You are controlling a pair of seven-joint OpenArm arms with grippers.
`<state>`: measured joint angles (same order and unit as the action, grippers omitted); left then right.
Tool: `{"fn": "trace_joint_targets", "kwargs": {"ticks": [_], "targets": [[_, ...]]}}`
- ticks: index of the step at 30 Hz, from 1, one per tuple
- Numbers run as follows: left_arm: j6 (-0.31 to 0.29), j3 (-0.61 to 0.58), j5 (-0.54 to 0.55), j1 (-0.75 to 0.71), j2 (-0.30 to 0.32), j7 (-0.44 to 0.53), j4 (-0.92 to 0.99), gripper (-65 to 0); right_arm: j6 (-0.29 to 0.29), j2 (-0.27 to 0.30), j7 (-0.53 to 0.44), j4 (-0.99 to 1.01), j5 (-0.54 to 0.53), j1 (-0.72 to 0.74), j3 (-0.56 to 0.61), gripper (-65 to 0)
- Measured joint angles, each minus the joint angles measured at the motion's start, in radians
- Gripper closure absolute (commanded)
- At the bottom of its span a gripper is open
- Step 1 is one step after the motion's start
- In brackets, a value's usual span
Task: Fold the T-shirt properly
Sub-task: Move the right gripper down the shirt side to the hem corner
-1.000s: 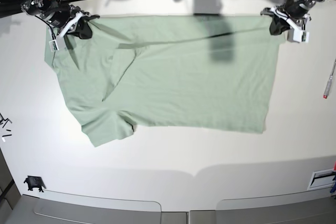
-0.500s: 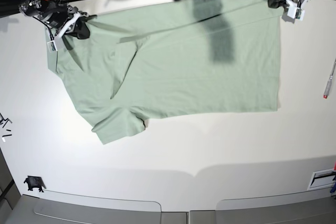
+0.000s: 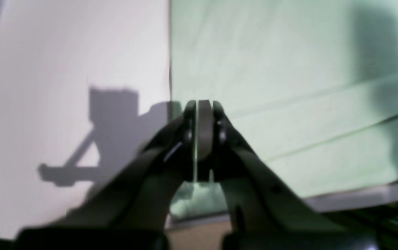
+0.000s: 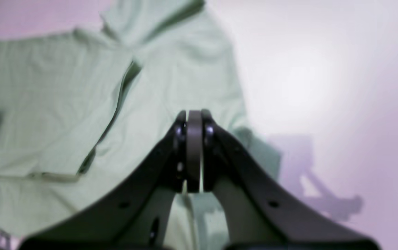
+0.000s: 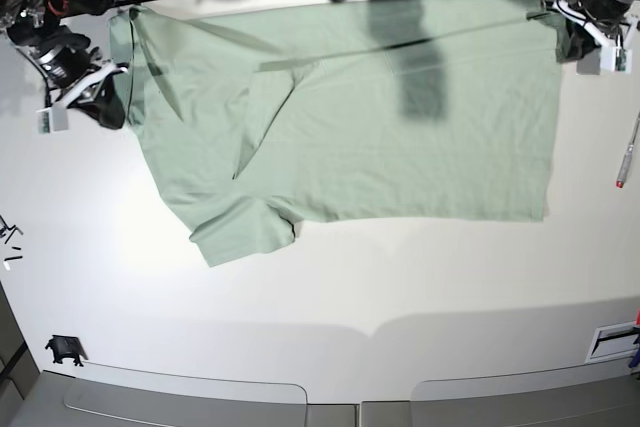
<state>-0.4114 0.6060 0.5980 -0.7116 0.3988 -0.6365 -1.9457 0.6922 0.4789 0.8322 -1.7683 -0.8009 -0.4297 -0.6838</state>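
The pale mint-green T-shirt (image 5: 400, 147) is stretched wide across the back of the white table (image 5: 320, 287), with its far edge lying flat. One sleeve (image 5: 243, 235) lies on the table at the front left. My right gripper (image 5: 100, 102), on the base view's left, is shut and empty beside the shirt's left corner. In the right wrist view the gripper (image 4: 193, 116) holds no cloth. My left gripper (image 5: 578, 42), on the base view's right, is empty above the shirt's right corner. The left wrist view shows this gripper (image 3: 200, 104) empty above the shirt's edge (image 3: 289, 86).
A red-and-white pen-like tool (image 5: 627, 152) lies at the table's right edge. Small black parts (image 5: 9, 232) and a black clip (image 5: 63, 350) sit at the left edge. A white vent-like piece (image 5: 612, 340) is at the front right. Cables run behind the table.
Both grippers have moved outward and a little toward the front, having let go of the shirt. The cloth is pulled wider and flatter and has shifted slightly to the right.
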Motion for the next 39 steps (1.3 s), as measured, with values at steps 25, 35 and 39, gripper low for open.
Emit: {"fn": "trace_joint_targets", "kwargs": {"ticks": [25, 35, 39], "targets": [[0.0, 0.009, -0.056, 0.008, -0.111, 0.069, -0.041, -16.6, 0.0, -0.008, -0.133, 0.036, 0.186, 0.301, 0.186, -22.3], [0.0, 0.008, -0.056, 0.008, -0.111, 0.078, -0.041, -16.6, -0.014, -0.008, -0.157, 0.352, 0.242, 0.537, 0.331, -22.3], [0.0, 0.008, -0.056, 0.008, -0.111, 0.079, -0.041, -16.6, -0.014, -0.004, -0.158, 0.565, 0.243, 0.671, 0.362, -22.3]]}}
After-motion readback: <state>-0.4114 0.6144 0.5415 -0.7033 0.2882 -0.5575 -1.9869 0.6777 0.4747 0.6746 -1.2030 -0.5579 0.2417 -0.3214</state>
